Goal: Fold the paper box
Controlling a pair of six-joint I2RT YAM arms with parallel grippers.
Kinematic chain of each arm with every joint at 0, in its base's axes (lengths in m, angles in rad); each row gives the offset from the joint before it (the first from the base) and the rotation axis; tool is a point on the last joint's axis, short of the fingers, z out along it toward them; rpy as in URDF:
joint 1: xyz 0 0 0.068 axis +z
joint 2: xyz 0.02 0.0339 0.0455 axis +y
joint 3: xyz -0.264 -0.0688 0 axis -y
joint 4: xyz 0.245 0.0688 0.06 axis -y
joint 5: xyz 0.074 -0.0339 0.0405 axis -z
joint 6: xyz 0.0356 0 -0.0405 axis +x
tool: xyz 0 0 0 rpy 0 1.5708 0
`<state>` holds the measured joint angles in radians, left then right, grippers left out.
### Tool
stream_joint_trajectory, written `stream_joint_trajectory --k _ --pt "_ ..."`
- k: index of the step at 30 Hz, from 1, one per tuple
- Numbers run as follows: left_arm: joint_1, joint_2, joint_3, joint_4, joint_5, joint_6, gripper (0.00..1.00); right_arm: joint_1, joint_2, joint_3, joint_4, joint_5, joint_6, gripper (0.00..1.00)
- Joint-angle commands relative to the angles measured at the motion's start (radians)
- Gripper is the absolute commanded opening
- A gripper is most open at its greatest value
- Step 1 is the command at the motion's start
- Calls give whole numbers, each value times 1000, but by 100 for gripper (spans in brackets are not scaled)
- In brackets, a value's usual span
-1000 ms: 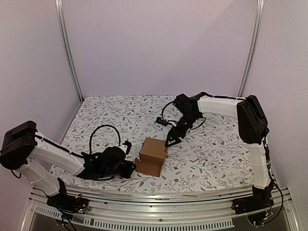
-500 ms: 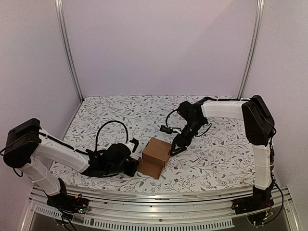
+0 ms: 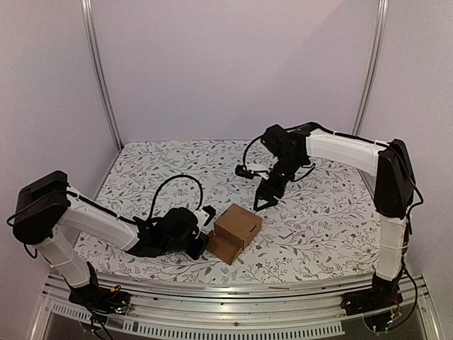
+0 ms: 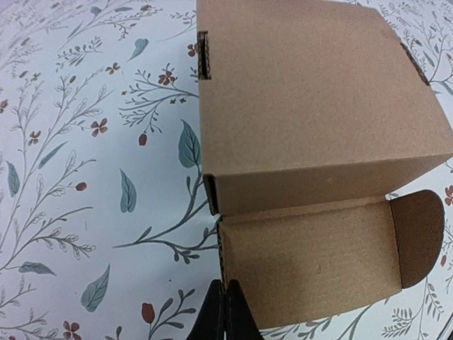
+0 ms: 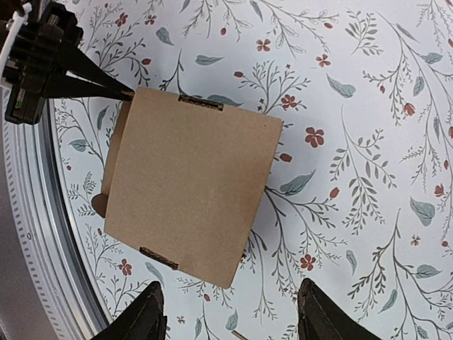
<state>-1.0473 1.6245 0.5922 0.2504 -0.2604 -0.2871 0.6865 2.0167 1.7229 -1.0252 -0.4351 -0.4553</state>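
Note:
The paper box (image 3: 238, 222) is a brown cardboard cube on the floral table, with one flap (image 3: 221, 247) lying open toward the near edge. From the left wrist, the box (image 4: 311, 92) fills the top and the flap (image 4: 311, 262) ends in a rounded tab (image 4: 421, 237). My left gripper (image 3: 204, 241) is shut, its tips (image 4: 226, 315) at the flap's left edge with the thin cardboard between them. My right gripper (image 3: 265, 201) hangs open above and behind the box (image 5: 191, 184), its fingers (image 5: 152, 315) wide apart and empty. The left gripper (image 5: 126, 91) points at the box's corner.
A floral cloth (image 3: 318, 227) covers the table. A metal rail (image 3: 212, 287) runs along the near edge, also seen from the right wrist (image 5: 35, 234). Two metal uprights (image 3: 99, 71) stand at the back corners against white walls.
My left gripper shut and slid right to the flap. The box shifted right and turned a little. My right gripper rose and drew back from the box's far side.

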Motion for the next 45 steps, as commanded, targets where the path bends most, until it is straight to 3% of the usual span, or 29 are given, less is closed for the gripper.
stream_joint_trajectory --k 1,14,45 --pt "22 34 23 -27 32 70 0 0 81 62 13 60 57 62" --pt "24 63 124 -151 51 68 0 15 143 33 22 21 84 64" --pt "45 105 316 -426 75 29 0 34 179 11 4 -37 59 55"
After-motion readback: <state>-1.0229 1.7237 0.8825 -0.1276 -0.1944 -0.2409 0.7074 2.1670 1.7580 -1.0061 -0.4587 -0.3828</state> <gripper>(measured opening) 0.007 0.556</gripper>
